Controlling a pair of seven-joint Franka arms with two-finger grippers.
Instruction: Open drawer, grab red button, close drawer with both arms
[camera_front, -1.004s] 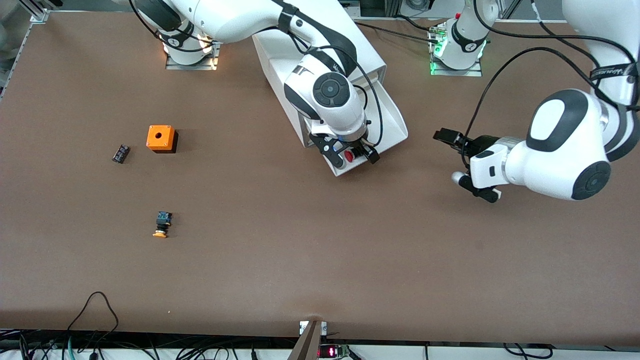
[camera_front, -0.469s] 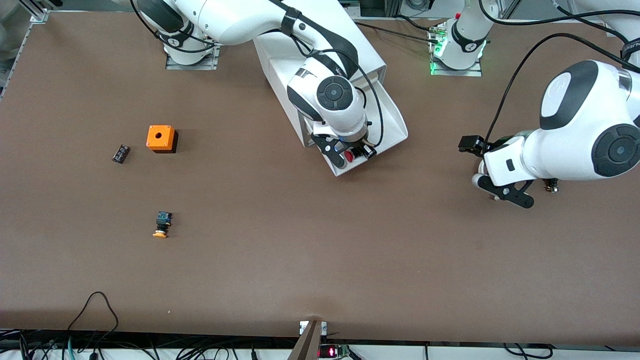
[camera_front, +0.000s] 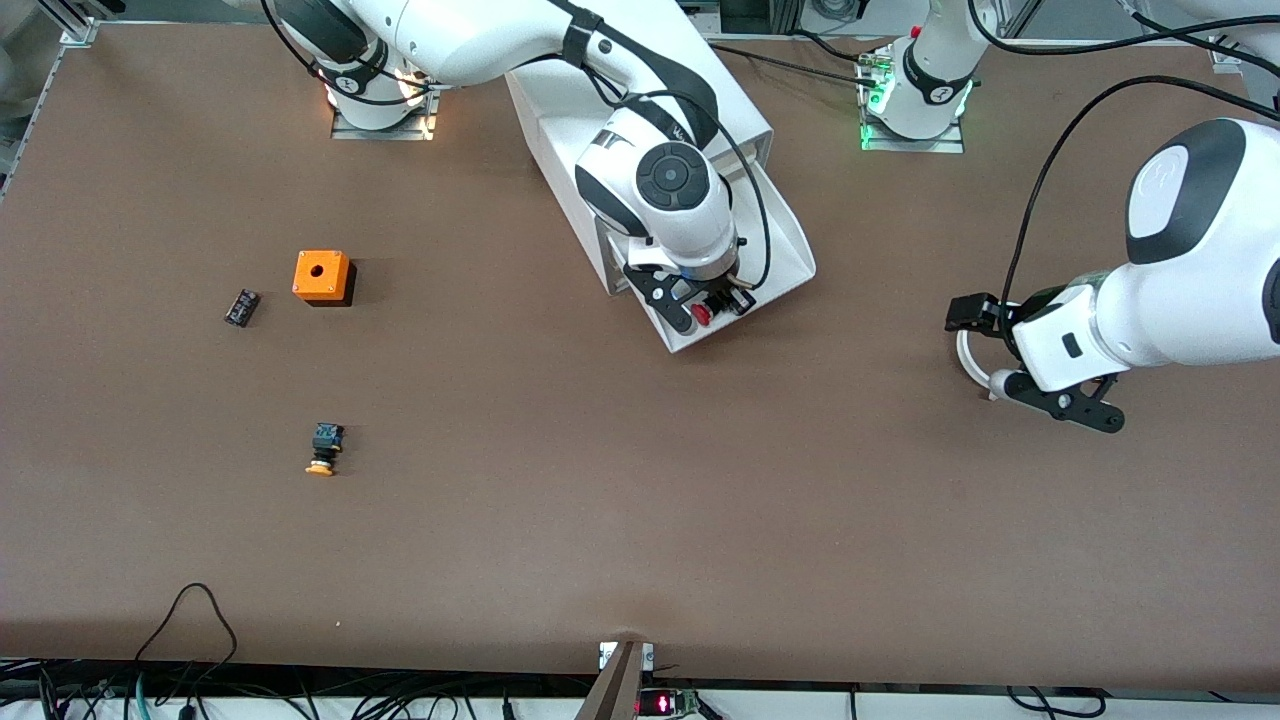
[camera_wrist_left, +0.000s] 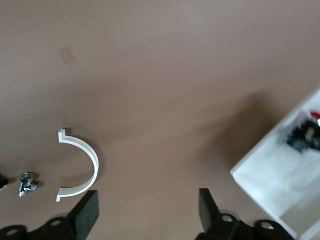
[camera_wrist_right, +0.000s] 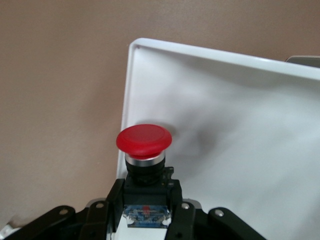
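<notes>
The white drawer (camera_front: 780, 250) stands pulled out of the white cabinet (camera_front: 600, 110), its front end toward the front camera. My right gripper (camera_front: 705, 305) is over the drawer's front end, shut on the red-capped button (camera_front: 702, 316). In the right wrist view the fingers clamp the button's black-and-blue body (camera_wrist_right: 145, 187) below its red cap, over the drawer's front rim (camera_wrist_right: 125, 100). My left gripper (camera_front: 1020, 355) is open and empty over the table toward the left arm's end; its fingertips (camera_wrist_left: 85, 215) show spread in the left wrist view, with the drawer's corner (camera_wrist_left: 270, 170) beside.
A white half-ring (camera_front: 972, 362) and a small metal fitting (camera_wrist_left: 26, 183) lie under the left gripper. An orange box with a hole (camera_front: 322, 276), a small black part (camera_front: 241, 306) and an orange-capped button (camera_front: 323, 448) lie toward the right arm's end.
My right gripper has closed on the red button in the drawer. The left arm has swung away from the drawer toward its own end of the table.
</notes>
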